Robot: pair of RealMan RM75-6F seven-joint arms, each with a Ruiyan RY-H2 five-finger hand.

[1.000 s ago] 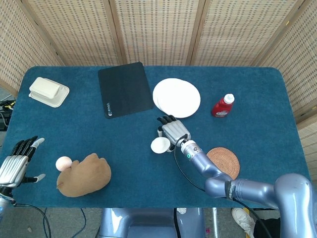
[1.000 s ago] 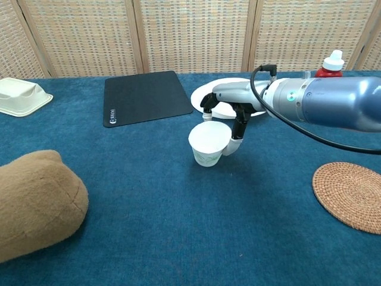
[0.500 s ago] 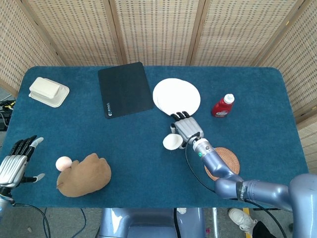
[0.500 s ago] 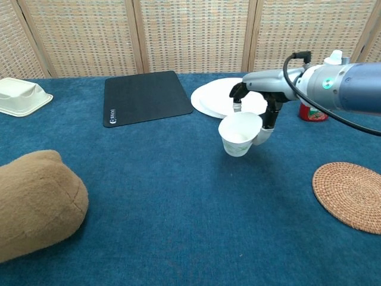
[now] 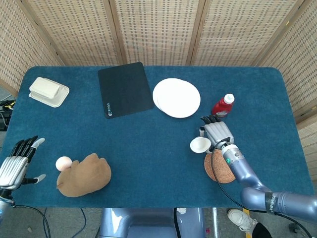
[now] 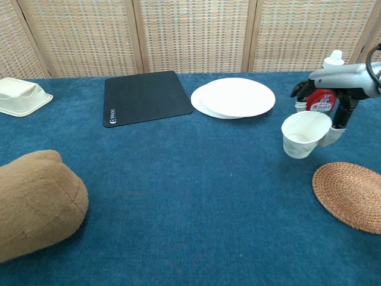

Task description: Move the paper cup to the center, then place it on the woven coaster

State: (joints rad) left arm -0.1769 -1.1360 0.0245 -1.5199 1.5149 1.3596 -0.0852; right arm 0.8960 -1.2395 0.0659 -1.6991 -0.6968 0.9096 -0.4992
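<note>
Chest view shows us our right hand [image 6: 336,95] gripping the white paper cup [image 6: 304,134], tilted above the blue cloth, beside the round woven coaster [image 6: 351,194]; our left hand [image 5: 15,163] rests open.

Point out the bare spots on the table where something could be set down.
Widest bare cloth: the middle, bordered by the black mat, white plates and brown plush. Also free: the right edge beyond the red bottle. Crowded: around the woven coaster, where the right hand holds the paper cup.
</note>
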